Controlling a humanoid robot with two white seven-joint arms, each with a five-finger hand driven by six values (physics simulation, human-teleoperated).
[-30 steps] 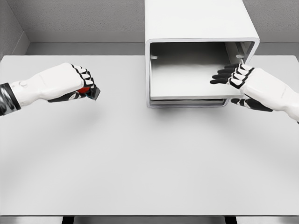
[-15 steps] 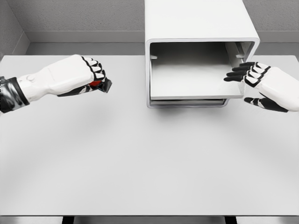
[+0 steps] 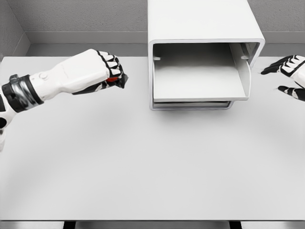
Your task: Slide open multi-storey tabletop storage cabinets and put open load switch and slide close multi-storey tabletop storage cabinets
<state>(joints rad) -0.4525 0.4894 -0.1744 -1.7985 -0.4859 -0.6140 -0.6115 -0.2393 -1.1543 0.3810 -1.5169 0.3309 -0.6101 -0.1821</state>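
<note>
Head view: the storage cabinet [image 3: 205,52] stands at the 12 to 1 o'clock part of the white table [image 3: 143,162], and its upper drawer [image 3: 198,81] is slid out, its pale tray bare as far as can be seen. So the opening step looks done.

The left hand [image 3: 97,71] hangs above the table at about 10 o'clock, near the cabinet's left wall but apart from it. Its fingers are curled into a fist around the load switch [image 3: 116,80], a small dark piece with a red spot that peeks out under the knuckles. The switch is therefore in the hand, not yet in the drawer.

The right hand [image 3: 290,74] shows at the 3 o'clock edge, partly cut off, beside the cabinet's right side without touching it; its dark fingers are spread and hold nothing.

Left to do, by my judgement: carry the switch over the tray, let it go, then push the drawer shut.
</note>
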